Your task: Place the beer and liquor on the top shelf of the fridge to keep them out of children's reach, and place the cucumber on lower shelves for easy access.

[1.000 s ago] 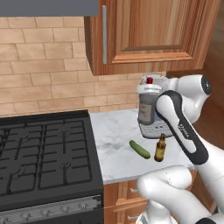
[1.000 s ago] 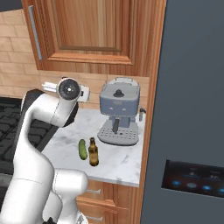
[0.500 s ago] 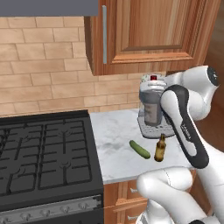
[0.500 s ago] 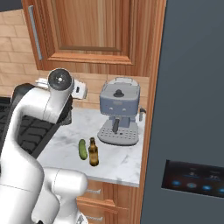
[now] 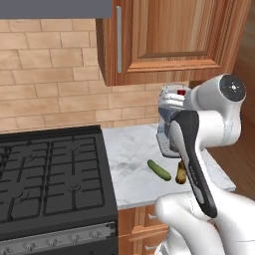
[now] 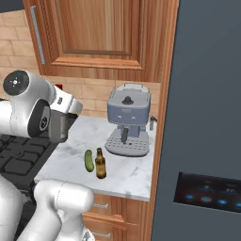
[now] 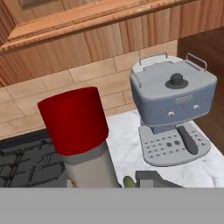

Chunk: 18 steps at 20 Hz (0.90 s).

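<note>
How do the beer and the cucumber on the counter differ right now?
The beer stands upright; the cucumber lies flat on the counter. The beer is brown glass with a slim neck and a yellowish label; the cucumber is plain dark green. The beer stands nearer the counter's front edge, the cucumber just left of it in the right base view. Neither is held.

No legible text, label, brand or number on anything

We see the liquor (image 7: 85,144) only from its red cap down to its upper body, the rest cut off below. In the left base view our own arm hides part of the beer (image 5: 182,173) beside the cucumber (image 5: 159,170). The fridge (image 6: 207,117) runs past the frame.
</note>
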Motion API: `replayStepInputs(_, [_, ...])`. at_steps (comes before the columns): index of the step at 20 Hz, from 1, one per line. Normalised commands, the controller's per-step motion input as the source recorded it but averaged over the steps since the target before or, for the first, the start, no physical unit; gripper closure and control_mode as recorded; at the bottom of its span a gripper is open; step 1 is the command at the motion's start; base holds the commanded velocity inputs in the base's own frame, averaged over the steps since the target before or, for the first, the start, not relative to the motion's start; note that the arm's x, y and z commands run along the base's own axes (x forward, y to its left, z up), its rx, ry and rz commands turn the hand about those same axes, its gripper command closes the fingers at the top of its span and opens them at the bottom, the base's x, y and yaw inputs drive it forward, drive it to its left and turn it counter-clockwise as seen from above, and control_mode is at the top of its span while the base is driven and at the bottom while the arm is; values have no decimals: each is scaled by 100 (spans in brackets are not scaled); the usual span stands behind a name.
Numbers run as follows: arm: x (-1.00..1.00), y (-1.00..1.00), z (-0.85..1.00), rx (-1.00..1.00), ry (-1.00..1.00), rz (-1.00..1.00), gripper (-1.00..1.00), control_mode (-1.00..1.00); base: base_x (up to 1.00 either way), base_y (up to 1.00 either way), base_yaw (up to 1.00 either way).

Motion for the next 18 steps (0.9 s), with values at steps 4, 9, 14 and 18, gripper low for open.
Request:
replayStepInputs(4, [-36, -13, -4, 0, -4, -8, 100, -100, 0, 0, 0])
replayStepInputs(9, [-19, 0, 0, 0, 0, -2, 100, -100, 0, 0, 0])
replayStepInputs(14, [-27, -1, 5, 0, 0, 0, 100, -100, 0, 0, 0])
replayStepInputs(18, [-20, 0, 9, -1, 0, 0, 100, 100, -9, 0, 0])
